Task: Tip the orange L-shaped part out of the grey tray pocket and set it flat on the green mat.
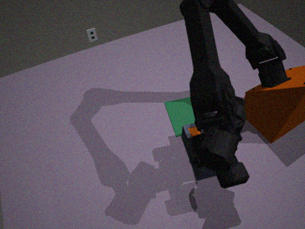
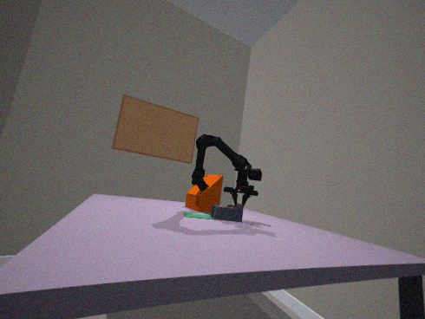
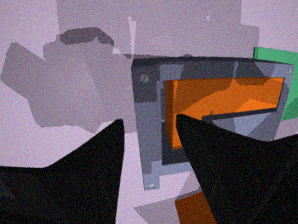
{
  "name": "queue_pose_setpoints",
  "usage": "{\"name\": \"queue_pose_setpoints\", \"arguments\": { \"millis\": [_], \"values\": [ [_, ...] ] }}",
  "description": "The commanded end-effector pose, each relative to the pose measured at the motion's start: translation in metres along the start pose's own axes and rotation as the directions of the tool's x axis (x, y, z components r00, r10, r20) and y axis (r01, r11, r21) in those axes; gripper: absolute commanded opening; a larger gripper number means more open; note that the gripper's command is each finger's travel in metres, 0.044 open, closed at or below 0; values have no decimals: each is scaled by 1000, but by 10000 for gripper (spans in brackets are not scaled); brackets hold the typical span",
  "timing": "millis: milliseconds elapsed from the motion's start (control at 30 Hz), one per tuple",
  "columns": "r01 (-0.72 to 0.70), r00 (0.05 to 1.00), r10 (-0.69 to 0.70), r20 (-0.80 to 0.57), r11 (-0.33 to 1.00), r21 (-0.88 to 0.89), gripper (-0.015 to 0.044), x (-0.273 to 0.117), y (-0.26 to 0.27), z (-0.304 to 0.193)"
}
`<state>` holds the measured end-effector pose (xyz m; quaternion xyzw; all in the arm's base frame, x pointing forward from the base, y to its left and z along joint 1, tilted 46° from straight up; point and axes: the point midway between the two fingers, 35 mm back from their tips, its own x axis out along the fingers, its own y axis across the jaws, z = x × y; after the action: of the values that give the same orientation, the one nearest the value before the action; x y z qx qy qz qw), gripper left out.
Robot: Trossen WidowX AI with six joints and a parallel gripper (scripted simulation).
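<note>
Our open gripper above the grey tray

We have our black parallel-jaw gripper (image 2: 240,206) (image 3: 149,123) pointing down over the grey rectangular tray (image 1: 187,150) (image 2: 226,213) (image 3: 151,120), its two tapered fingers parted and nothing pinched between them. In the wrist view, one fingertip overlaps the orange L-shaped part (image 1: 194,130) (image 3: 225,95), while the other appears over the area outside the tray's wall. We cannot tell whether either tip touches the part. The part lies in the tray's pocket, and in the wrist view a dark gap shows beside its L-shaped end. We see the flat green mat (image 1: 180,115) (image 2: 198,216) (image 3: 290,82) beside the tray, on the lilac tabletop (image 1: 46,140) (image 2: 130,256) (image 3: 30,145). Our black arm (image 1: 203,62) (image 2: 227,152) arches over from the orange angular block (image 1: 274,109) (image 2: 212,197) (image 3: 196,209) that carries it.
</note>
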<state>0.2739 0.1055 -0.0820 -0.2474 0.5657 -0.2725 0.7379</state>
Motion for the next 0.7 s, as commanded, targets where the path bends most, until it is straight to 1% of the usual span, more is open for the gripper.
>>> {"name": "queue_pose_setpoints", "arguments": {
  "millis": [0, 667],
  "values": [
    [7, 1000, -7, -4, 1000, -9, 180, 7, -1, -1],
    [9, 1000, -9, -3, 1000, -9, 180, 38, -2, -2]
  ]
}}
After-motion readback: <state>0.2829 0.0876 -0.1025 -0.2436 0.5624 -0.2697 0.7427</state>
